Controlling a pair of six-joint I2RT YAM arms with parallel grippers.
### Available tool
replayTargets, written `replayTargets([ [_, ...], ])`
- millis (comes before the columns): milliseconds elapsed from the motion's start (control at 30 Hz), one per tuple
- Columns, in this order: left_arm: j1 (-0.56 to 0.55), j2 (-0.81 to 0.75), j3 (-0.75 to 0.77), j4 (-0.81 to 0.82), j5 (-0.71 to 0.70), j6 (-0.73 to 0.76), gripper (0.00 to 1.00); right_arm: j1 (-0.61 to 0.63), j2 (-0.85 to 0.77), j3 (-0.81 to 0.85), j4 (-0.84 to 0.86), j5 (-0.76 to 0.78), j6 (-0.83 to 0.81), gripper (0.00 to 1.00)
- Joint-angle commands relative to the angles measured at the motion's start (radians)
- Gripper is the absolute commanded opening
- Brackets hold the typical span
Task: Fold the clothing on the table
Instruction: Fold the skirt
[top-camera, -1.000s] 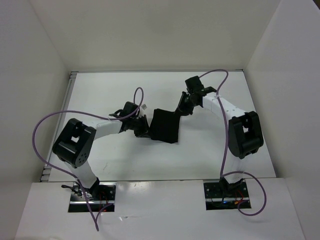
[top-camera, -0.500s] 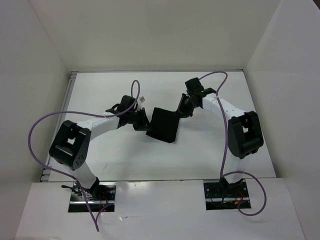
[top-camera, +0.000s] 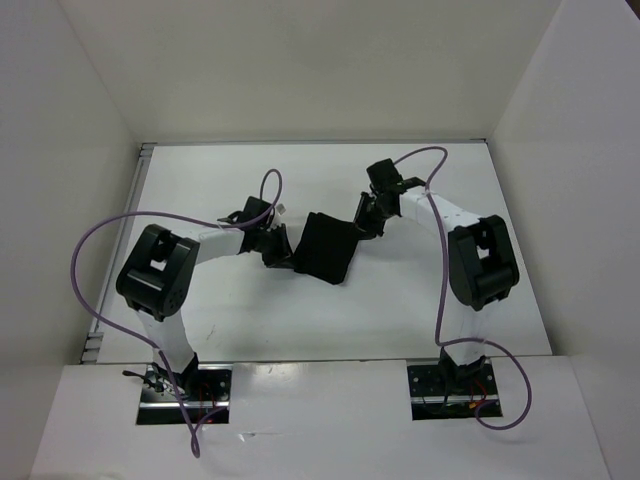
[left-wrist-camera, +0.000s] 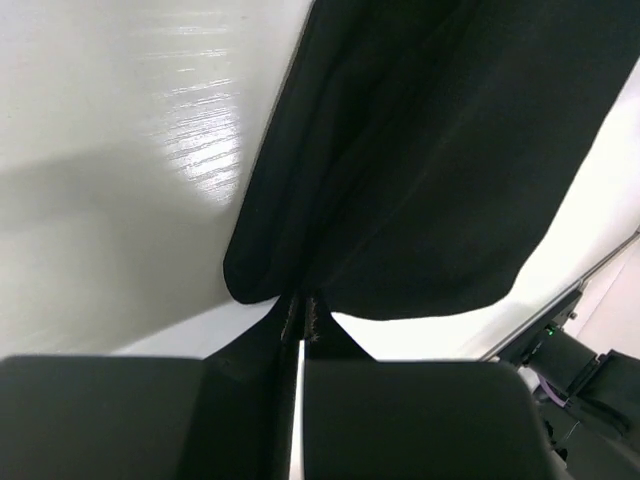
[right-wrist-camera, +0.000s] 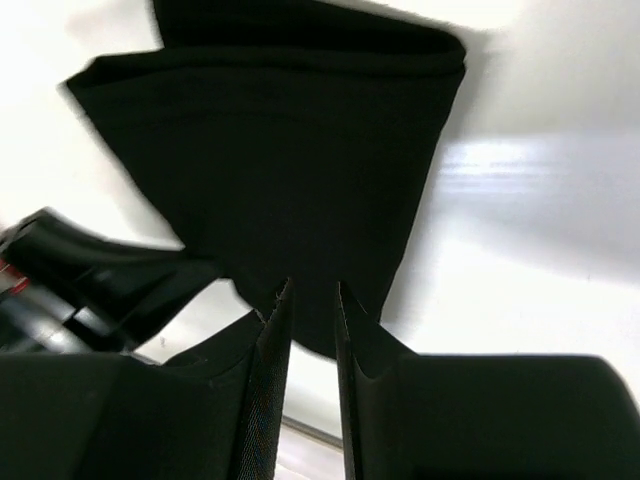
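**Garment shifts slightly toward the far edge, pinched at one end**

Since a second ago the clothing (top-camera: 325, 248) has slid a little toward the far edge and the left side of the surface (top-camera: 430, 310), and both arms have moved with it. The left arm's big elbow joint now sits farther back from the near edge.

The garment is plain matte black cloth, folded into a thick four-sided pad. The right wrist view shows a doubled fold along one edge, and the left wrist view shows soft creases. It sits about mid-surface, well apart from every edge. Whether its underside touches the surface or hangs just above it cannot be told.

The left tool (top-camera: 281, 250) is clenched, with its fingers pressed together on the corner nearest the left edge. The right tool (top-camera: 366, 222) hovers over the corner toward the far right. Its fingers stand a narrow gap apart with nothing caught between them.

Bare glossy white shows on all sides of the garment out to the thin metal rim, with broad strips toward the far edge and the near edge. White walls (top-camera: 300, 70) rise just beyond the rim. A purple cable (top-camera: 85, 250) loops out past the left edge.

The long axis of the garment runs from far edge to near edge. It is tilted, so the far end leans toward the right edge and the near end toward the left.
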Motion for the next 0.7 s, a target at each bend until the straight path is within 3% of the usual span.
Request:
replayTargets([
  [0,0.01,-0.007,0.04,0.013,-0.009,0.022,0.0,-0.005,0.083,0.043,0.006,0.033,-0.029,0.28],
  [200,0.035,-0.053,0.079,-0.043,-0.042,0.031,0.0,-0.005,0.168,0.103,-0.003,0.043,-0.029,0.28],
  [467,0.056,0.058,0.111,-0.068,-0.043,0.051,0.0,-0.014,0.237,0.114,-0.003,0.066,-0.018,0.28],
  [667,0.069,0.131,0.102,-0.08,-0.029,0.051,0.04,-0.023,0.17,0.114,0.016,0.034,-0.039,0.28],
])
